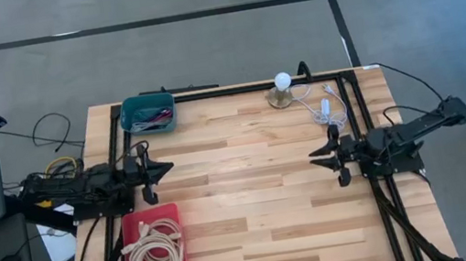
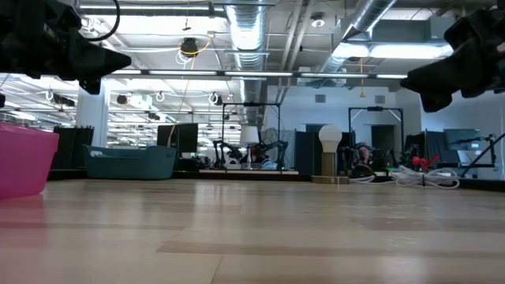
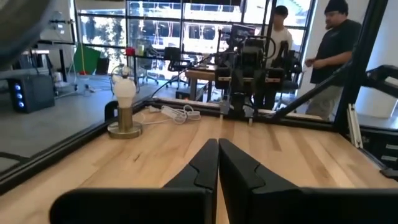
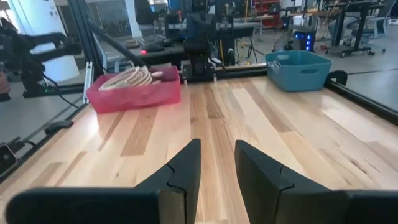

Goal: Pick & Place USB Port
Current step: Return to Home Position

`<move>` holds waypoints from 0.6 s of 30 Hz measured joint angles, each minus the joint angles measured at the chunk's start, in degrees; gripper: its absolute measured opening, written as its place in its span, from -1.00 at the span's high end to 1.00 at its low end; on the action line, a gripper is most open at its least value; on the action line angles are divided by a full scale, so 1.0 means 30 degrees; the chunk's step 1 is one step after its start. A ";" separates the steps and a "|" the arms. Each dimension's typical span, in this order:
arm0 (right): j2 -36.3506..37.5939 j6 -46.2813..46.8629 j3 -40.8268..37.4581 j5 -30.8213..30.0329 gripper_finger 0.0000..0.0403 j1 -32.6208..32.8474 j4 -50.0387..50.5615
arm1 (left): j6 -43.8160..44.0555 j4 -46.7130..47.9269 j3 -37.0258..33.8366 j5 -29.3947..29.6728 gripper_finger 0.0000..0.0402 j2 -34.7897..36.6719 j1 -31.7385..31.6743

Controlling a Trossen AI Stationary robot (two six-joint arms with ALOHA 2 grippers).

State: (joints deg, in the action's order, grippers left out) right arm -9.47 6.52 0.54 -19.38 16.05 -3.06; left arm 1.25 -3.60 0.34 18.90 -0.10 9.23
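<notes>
Pale coiled cables (image 1: 152, 254) fill the red bin (image 1: 149, 215) at the bench's near-left corner; grey and pink cables (image 1: 155, 117) lie in the teal bin (image 1: 145, 100) at the far-left corner. Left end effector (image 1: 167, 168) pressed together, right end effector (image 1: 313, 156) slightly apart.

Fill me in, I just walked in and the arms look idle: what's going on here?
Nothing is being held. The left gripper, fingers shut, hangs at the left side of the table, between the blue bin and the red bin. The right gripper, fingers slightly apart, hangs at the right side. The red bin holds coiled beige cables, the blue bin grey and pink cables.
</notes>
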 joint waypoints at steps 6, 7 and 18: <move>-0.1223 0.0119 0.0000 0.0000 0.55 -0.0005 0.0004 | -0.0390 0.0000 0.0000 0.0000 0.94 -0.0657 0.0000; -0.1394 0.0212 0.0000 -0.0004 0.55 -0.0005 0.0002 | -0.0332 0.0000 0.0004 0.0000 0.94 -0.0823 0.0000; -0.2312 0.0394 -0.0007 0.0000 0.55 -0.0005 0.0006 | -0.0169 -0.0024 0.0000 0.0000 0.94 -0.1441 0.0006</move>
State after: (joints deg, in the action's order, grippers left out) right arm -16.41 7.70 0.51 -19.38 16.03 -3.04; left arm 0.74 -3.67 0.34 18.90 -4.43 9.25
